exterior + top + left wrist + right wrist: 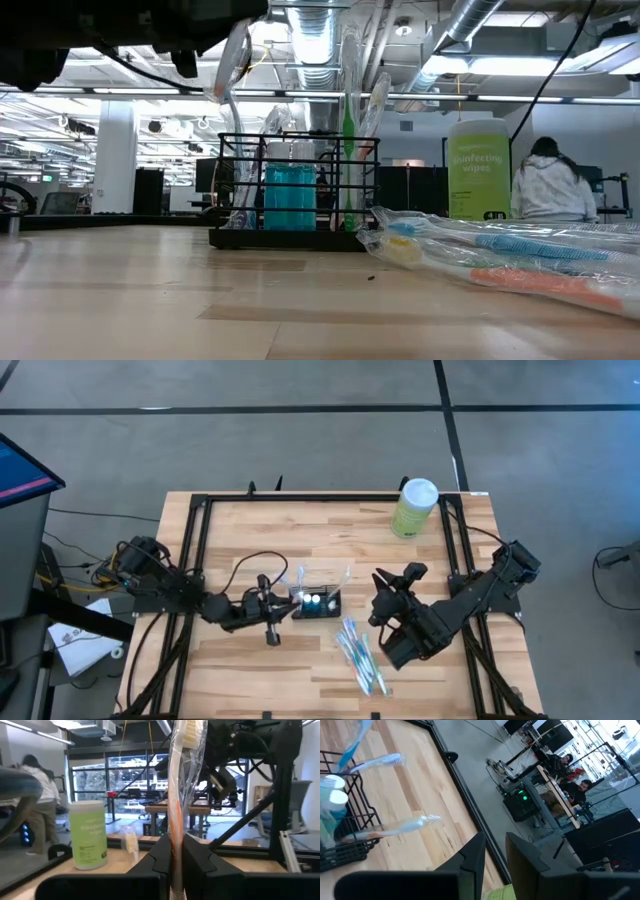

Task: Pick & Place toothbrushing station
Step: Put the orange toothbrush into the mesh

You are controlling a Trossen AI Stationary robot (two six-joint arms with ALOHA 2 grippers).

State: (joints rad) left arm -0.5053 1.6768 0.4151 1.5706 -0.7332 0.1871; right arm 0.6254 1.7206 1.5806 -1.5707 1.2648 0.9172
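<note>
You have the left gripper clenched on a clear-wrapped toothbrush with an orange handle, held upright with the bristle end uppermost; judge this orientation as the one needed to lower the handle end into a compartment. The small black rectangular wire-mesh holder stands near the middle of the wooden bench, just beside the left gripper on its right-hand side. In the low view the holder already carries teal-blue bottles and several upright brushes, so aim for a free compartment; which one is free cannot be told from here. The held toothbrush appears above and slightly to one side of the holder, not yet inside it. The right gripper waits on the far side of the holder, well clear of it; its jaws stand slightly parted in the right wrist view with nothing between them. A loose pile of wrapped toothbrushes lies flat on the bench between the holder and the right arm, positioned as a supply within reach of either arm. A tall pale-green wipes canister with a white lid stands at the back of the bench, apart from the work.
</note>
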